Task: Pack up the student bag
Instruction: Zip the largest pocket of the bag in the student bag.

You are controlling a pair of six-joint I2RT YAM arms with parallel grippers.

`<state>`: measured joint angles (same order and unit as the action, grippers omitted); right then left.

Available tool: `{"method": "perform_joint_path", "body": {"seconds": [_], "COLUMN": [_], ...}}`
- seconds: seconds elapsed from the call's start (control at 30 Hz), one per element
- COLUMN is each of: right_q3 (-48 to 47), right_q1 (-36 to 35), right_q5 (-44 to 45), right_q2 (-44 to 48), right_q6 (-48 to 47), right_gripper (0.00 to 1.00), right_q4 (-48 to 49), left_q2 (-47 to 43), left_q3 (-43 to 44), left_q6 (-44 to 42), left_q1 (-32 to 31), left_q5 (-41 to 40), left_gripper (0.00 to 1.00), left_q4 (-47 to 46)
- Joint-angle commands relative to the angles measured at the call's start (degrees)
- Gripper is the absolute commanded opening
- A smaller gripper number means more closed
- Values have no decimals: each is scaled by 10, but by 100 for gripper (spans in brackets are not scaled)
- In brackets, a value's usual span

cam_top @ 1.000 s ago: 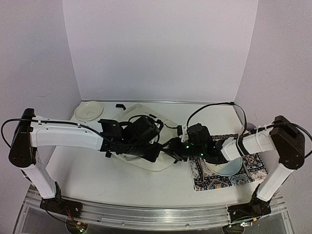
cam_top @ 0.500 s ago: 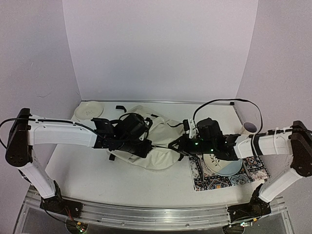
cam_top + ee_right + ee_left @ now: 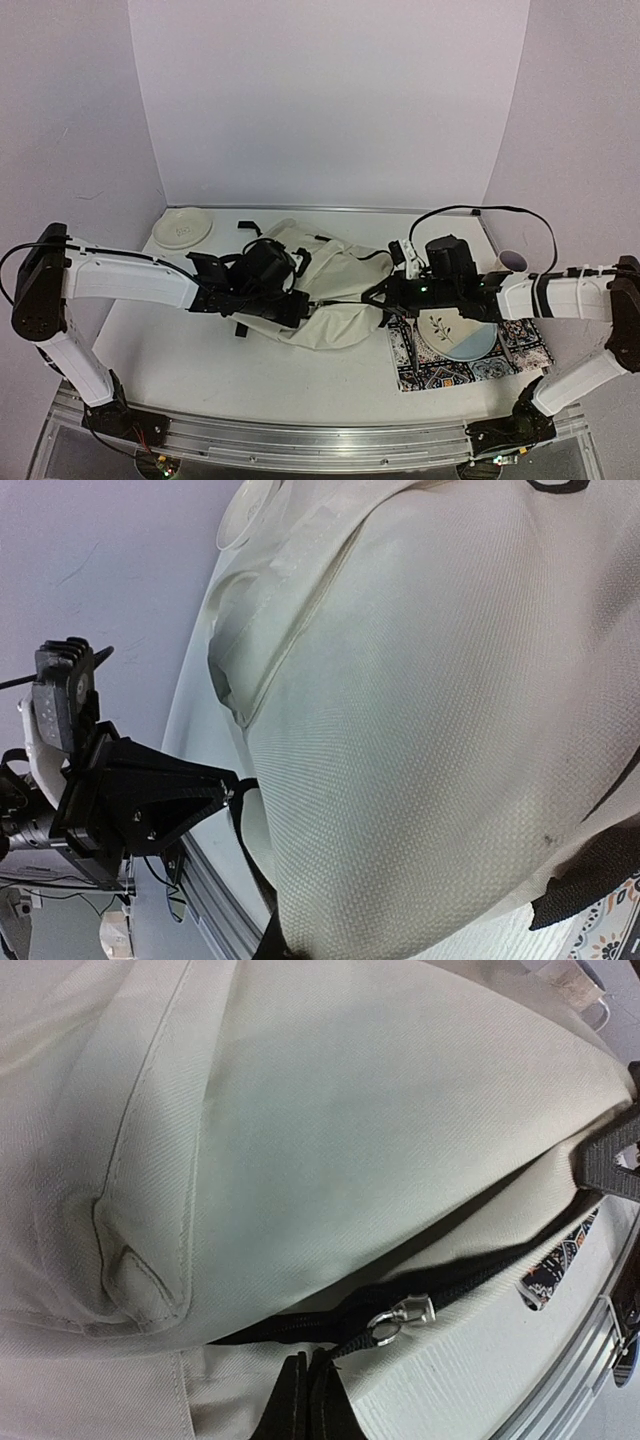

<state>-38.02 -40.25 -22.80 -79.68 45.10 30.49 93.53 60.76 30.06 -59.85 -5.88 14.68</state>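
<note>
The right claw (image 3: 383, 298) had just swung onto the large cream fabric backpack (image 3: 340, 275) in the middle of the desk (image 3: 180, 350) and pinched its right end. The left claw (image 3: 303, 303) stayed clamped on the black zipper pull (image 3: 352, 1343), so the bag looked braced for zipping.

Right gripper (image 3: 383, 298) has clamped onto the student bag (image 3: 340, 290) and shifted right; bag drawn wider, plate (image 3: 452, 336) more exposed.

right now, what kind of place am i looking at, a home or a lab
Most likely a lab robot bench, not a home: plain pale backdrop walls on three sides, an aluminium rail along the near edge, and a student bag and plate laid out like props.
</note>
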Motion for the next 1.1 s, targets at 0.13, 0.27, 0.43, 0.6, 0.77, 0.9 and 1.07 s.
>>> {"method": "perform_joint_path", "body": {"seconds": [0.13, 0.27, 0.43, 0.6, 0.77, 0.9, 1.07], "right_q3": [-37, -49, -75, -84, -89, -100, -101], "right_q1": [38, 52, 52, 55, 92, 109, 108], "right_q5": [-9, 2, -54, -41, -25, -20, -59], "right_q2": [22, 40, 17, 33, 78, 82, 25], "right_q6": [-60, -75, -92, -110, -121, -129, -138], "right_gripper": [1, 0, 0, 0, 0, 0, 0], "right_q4": [-57, -77, -85, -105, -132, -143, -147], "left_q2": [-73, -113, -78, -42, -77, -116, -161], "left_q3": [-97, -134, -146, -126, -160, -211, -209], "left_q6": [39, 56, 50, 50, 55, 79, 90], "left_q1": [39, 62, 103, 107, 108, 111, 121], "left_q5": [-86, -103, -123, -103, -89, -86, -84], "left_gripper": [0, 0, 0, 0, 0, 0, 0], "left_q4": [98, 102, 102, 96, 87, 82, 81]}}
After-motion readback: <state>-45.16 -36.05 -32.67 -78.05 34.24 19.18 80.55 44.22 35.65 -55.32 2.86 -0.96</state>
